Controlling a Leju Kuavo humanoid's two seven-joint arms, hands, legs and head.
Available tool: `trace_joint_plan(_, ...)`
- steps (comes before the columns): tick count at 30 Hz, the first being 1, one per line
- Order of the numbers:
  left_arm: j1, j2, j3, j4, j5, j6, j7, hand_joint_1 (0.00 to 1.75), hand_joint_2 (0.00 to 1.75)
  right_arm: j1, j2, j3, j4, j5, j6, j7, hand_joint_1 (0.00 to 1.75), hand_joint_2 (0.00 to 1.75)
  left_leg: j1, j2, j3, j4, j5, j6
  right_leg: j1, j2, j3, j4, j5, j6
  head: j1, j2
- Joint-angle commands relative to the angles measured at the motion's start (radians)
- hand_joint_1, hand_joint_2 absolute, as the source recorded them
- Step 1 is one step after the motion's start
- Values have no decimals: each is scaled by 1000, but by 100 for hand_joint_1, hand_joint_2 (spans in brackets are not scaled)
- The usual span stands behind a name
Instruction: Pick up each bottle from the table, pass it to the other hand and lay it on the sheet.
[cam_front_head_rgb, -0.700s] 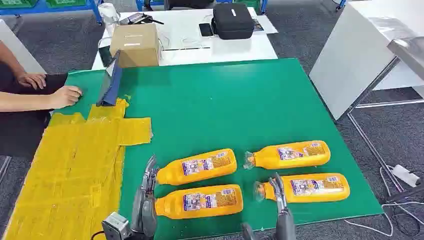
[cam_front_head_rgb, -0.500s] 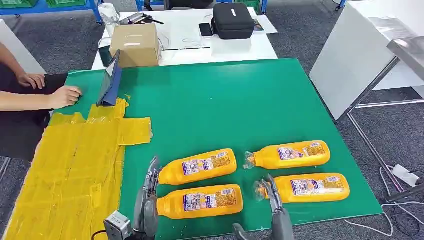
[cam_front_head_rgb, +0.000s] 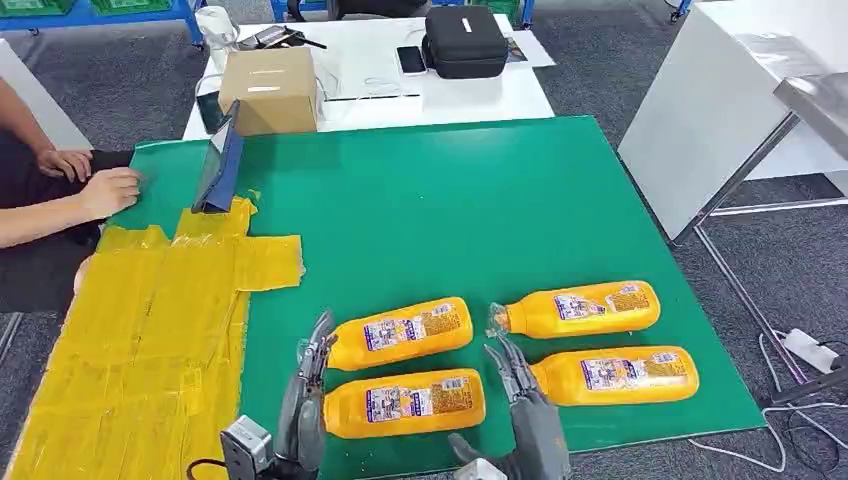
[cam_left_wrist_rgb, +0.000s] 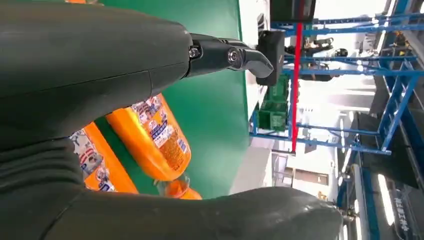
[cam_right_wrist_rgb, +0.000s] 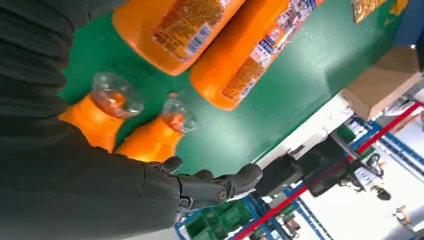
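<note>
4 orange bottles lie on their sides on the green table, in 2 rows of 2, caps pointing toward my left. My left hand is raised well above the near side of the table with its fingers stretched out and apart, holding nothing; in the head view the fingertips reach the cap ends of the near left bottle and the far left bottle, which lies just beyond it, though I cannot tell whether they touch either one. My right hand is likewise spread and holds nothing, its fingers raised in front of the neck of the near right bottle, hiding the cap in the head view. From my right wrist I see the clear caps of the 2 right-hand bottles just past my palm, with my dark fingers extended and not wrapped around anything. The far right bottle lies beyond my right hand, its clear cap visible. The yellow sheet covers the left part of the table, well apart from all 4 bottles, with nothing lying on it. At the far left corner a dark tablet stands propped up, and a person's hands rest at the table's edge beside the sheet. Behind the green table a white table carries a cardboard box and a black case.
</note>
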Motion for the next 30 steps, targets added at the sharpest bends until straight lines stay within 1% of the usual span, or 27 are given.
trace_joint_plan(1, -40, -1, -23, 74, 7, -20, 1, 0, 0, -142, -27, 92, 182, 25, 42, 40, 0, 175, 1, 1, 2, -1, 1, 0, 1, 0, 2, -2, 1, -2, 0, 0)
trace_joint_plan(4, -40, -1, -23, 74, 7, -20, 1, 0, 0, -142, -27, 92, 182, 25, 42, 40, 0, 175, 0, 1, 3, -2, 1, 0, 1, -1, 3, -2, 1, -3, 0, 0)
trace_joint_plan(7, -48, -2, -26, 88, 8, -26, 1, 0, 0, -171, -11, 129, 247, 44, 75, 65, 0, 175, 0, 2, 4, -2, 0, -1, 1, 0, 3, -2, 1, -3, 0, 0)
trace_joint_plan(11, -57, -3, -25, 100, 13, -33, 1, 0, 0, -208, 14, 152, 334, 41, 91, 80, 0, 175, 1, 1, 3, -2, 1, -1, 1, 0, 3, -2, 1, -2, 0, 0)
trace_joint_plan(13, -57, -3, -25, 100, 13, -33, 1, 0, 0, -208, 14, 152, 334, 41, 91, 80, 0, 175, 0, 1, 3, -2, 1, -1, 1, 0, 3, -2, 1, -3, 0, 0)
trace_joint_plan(17, -68, -3, -29, 115, 13, -45, 1, 0, 0, -254, 2, 180, 392, 24, 165, 98, 0, 175, 0, 1, 3, -2, 1, 0, 1, 0, 2, -2, 1, -2, 0, 0)
trace_joint_plan(19, -68, -3, -29, 115, 13, -45, 1, 0, 0, -254, 2, 180, 392, 24, 165, 98, 0, 175, 0, 2, 3, -2, 1, 0, 1, 1, 3, -2, 1, -2, 0, 0)
trace_joint_plan(22, -71, -3, -28, 117, 17, -45, 1, 0, 0, -288, -20, 192, 413, 24, 210, 111, 0, 175, 0, 0, 2, -2, 1, 0, 1, 0, 2, -2, 1, -2, 0, 0)
trace_joint_plan(25, -71, 0, -27, 118, 19, -48, 1, 0, 0, -331, -65, 195, 410, 33, 281, 141, 0, 175, 0, 1, 3, -1, 1, 0, 0, 0, 2, -1, 1, -2, 0, 0)
trace_joint_plan(27, -70, 0, -21, 118, 20, -52, 1, 0, 0, -390, -107, 201, 420, 45, 348, 158, 0, 175, 0, 1, 2, -1, 1, 0, 0, 0, 2, -1, 1, -1, 0, 0)
trace_joint_plan(28, -69, 0, -18, 117, 20, -54, 1, 0, 0, -448, -141, 214, 430, 36, 401, 167, 0, 175, 0, 3, 3, -1, 1, 0, 0, 1, 2, -2, 2, -2, 0, 0)
trace_joint_plan(30, -69, 1, -14, 117, 22, -58, 1, 0, 0, -527, -181, 221, 445, 1, 484, 173, 0, 175, -1, 4, 2, -1, 1, 0, 0, 2, 1, -1, 2, 0, 0, 0)
